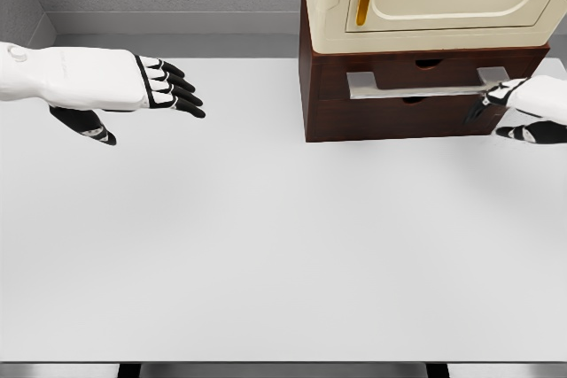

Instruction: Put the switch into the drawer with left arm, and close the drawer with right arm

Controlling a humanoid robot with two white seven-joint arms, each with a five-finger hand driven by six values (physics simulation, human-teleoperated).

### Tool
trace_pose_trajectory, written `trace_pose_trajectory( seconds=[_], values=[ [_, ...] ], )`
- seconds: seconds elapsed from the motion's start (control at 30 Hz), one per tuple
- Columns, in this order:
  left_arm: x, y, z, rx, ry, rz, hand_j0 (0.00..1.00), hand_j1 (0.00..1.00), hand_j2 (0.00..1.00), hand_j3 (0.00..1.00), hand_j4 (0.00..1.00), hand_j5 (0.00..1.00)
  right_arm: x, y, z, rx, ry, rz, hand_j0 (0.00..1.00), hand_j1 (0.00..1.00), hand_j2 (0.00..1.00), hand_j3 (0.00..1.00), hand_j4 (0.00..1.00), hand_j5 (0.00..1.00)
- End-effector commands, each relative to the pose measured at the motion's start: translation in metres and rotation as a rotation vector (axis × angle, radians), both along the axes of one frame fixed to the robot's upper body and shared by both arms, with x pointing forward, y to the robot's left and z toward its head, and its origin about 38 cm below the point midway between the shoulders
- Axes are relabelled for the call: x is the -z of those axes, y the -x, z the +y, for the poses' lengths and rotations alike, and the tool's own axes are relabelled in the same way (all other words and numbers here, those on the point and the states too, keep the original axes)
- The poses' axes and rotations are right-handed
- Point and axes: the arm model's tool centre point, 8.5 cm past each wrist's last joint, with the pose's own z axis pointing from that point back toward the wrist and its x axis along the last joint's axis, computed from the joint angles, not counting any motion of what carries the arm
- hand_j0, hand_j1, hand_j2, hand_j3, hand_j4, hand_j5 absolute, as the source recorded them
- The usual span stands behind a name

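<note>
- Head view: left hand (164,86) hovers open and empty over the white bench (266,254).
- Right hand (523,112), fingers loosely spread, sits at the drawer (425,86) handle; contact unclear.
- No switch visible, possibly inside already. The drawer looks rigid: push its front squarely.

Bright, even, diffuse light fills the render. The white counter (266,245) shows almost no shadows or glare, only faint shading beside the dark drawer unit (416,99) far right. Everything is sharp, undistorted.

No readable text anywhere — (no labels either).
</note>
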Motion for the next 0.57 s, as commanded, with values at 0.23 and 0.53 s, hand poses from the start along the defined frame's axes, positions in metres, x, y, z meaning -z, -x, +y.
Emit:
trace_pose_trajectory(
  seconds=[0.23, 0.53],
  values=[
    [0.023, 0.004, 0.004, -0.014, 0.017, 0.074, 1.0, 1.0, 1.0, 1.0, 1.0, 1.0, 0.009, 0.037, 0.017, -0.081, 0.04, 0.022, 0.77, 0.77, 0.77, 0.77, 0.77, 0.77],
    [0.034, 0.005, 0.005, -0.017, 0.02, 0.105, 1.0, 1.0, 1.0, 1.0, 1.0, 1.0, 0.01, 0.045, 0.03, -0.124, 0.05, 0.021, 1.0, 1.0, 1.0, 1.0, 1.0, 1.0]
  ],
)
